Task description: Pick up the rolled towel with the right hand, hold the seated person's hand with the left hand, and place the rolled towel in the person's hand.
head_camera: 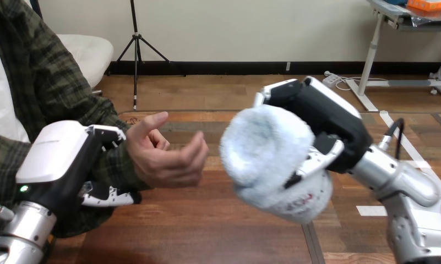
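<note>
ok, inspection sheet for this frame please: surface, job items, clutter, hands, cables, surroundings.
surface: wooden table, bare wood below both hands.
job's things: rolled towel, white, held in the air to the right of the person's hand and apart from it; that hand is raised, fingers loosely curled.
clutter: nothing seen.
hands: left hand beside the person's forearm; right hand curled round the rolled towel.
cables: nothing seen on the table.
surroundings: person seated at the view's left.
</note>
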Controlling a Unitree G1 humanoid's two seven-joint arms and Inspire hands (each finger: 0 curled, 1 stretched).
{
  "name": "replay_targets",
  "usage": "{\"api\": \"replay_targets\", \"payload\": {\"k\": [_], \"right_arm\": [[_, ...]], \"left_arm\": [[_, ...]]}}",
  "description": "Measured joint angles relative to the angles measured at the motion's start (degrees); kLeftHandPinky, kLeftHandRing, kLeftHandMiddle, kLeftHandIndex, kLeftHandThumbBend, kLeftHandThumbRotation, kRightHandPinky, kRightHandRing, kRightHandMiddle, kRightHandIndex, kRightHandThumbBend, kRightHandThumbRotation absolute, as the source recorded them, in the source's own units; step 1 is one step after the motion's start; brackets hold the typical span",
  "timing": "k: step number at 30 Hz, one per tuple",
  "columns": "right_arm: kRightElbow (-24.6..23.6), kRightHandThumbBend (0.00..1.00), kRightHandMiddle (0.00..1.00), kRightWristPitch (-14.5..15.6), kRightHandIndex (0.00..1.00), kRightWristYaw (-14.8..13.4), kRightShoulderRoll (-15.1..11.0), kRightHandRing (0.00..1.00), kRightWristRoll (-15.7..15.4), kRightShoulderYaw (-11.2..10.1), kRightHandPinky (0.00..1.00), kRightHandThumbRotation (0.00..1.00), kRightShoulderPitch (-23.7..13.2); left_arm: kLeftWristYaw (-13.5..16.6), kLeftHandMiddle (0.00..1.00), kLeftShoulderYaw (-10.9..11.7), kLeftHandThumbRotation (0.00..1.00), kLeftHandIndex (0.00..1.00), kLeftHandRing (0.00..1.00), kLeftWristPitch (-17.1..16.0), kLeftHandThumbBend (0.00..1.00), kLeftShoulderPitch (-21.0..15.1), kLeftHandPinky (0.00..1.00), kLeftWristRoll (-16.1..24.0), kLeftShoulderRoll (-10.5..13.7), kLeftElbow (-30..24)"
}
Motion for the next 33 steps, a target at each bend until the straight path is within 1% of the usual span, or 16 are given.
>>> {"api": "replay_targets", "payload": {"k": [8,13,16,24,33], "right_arm": [[4.2,0.76,0.25,-2.7,0.31,-0.2,1.3,0.19,-2.2,0.5,0.13,0.0,-2.4],[6.7,0.76,0.24,-4.2,0.29,-0.9,2.2,0.18,-3.9,1.2,0.12,0.0,-4.0],[8.6,0.76,0.23,-5.3,0.29,-1.2,2.8,0.17,-4.8,1.6,0.11,0.0,-5.1],[14.0,0.76,0.22,-8.2,0.27,-1.9,4.6,0.16,-7.2,2.2,0.1,0.0,-8.0],[19.0,0.76,0.21,-9.3,0.26,-2.7,5.7,0.15,-9.5,2.9,0.1,0.0,-11.2]], "left_arm": [[-0.8,0.43,0.0,0.0,0.43,0.38,0.8,0.91,0.1,0.34,0.0,-1.2,-2.0],[-0.9,0.43,0.0,0.0,0.42,0.38,0.9,0.93,0.1,0.34,0.0,-1.8,-2.6],[-0.9,0.43,0.0,0.0,0.42,0.38,0.9,0.93,0.1,0.34,0.0,-2.4,-3.0],[-2.0,0.43,0.0,0.0,0.43,0.38,2.3,0.94,0.4,0.34,0.0,-3.7,-5.4],[-2.9,0.42,0.2,0.0,0.42,0.37,2.8,0.95,0.9,0.33,-0.2,-5.0,-7.8]]}}
